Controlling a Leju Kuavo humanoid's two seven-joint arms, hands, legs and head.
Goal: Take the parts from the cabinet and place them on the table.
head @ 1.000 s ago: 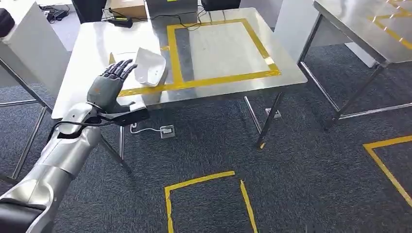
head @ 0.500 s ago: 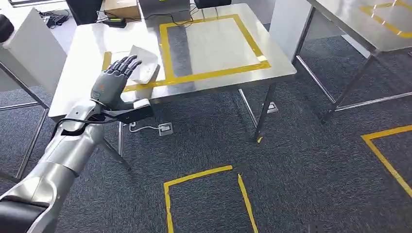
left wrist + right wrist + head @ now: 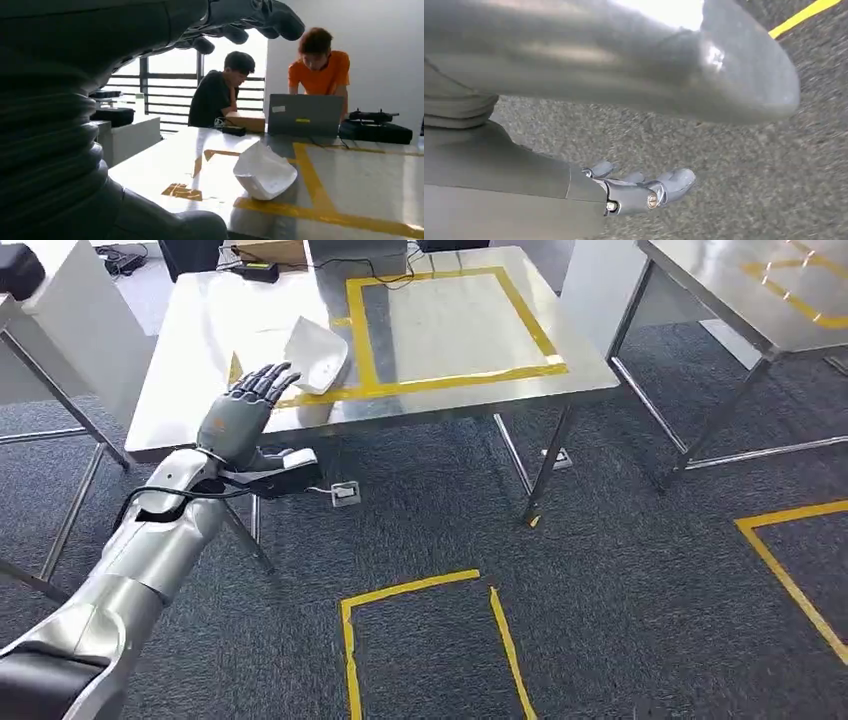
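A white moulded part (image 3: 318, 353) lies on the steel table (image 3: 200, 340), on the left edge of its yellow tape square (image 3: 450, 380). My left hand (image 3: 245, 412) hovers just short of it at the table's front-left edge, palm down, fingers spread and holding nothing. In the left wrist view the same part (image 3: 264, 172) sits on the table beyond my fingers (image 3: 245, 20). My right hand (image 3: 644, 192) hangs over grey carpet, fingers loosely out and holding nothing.
Two people are at the table's far side behind a grey laptop (image 3: 305, 115) and a cardboard box (image 3: 245, 120). A white cabinet (image 3: 70, 330) stands left, a second steel table (image 3: 740, 290) right. Yellow tape (image 3: 420, 590) and a socket box (image 3: 345, 495) are on the carpet.
The whole view has shifted a little. My left hand has drawn back slightly from the white part toward the table's front edge and stays spread; the part lies still.
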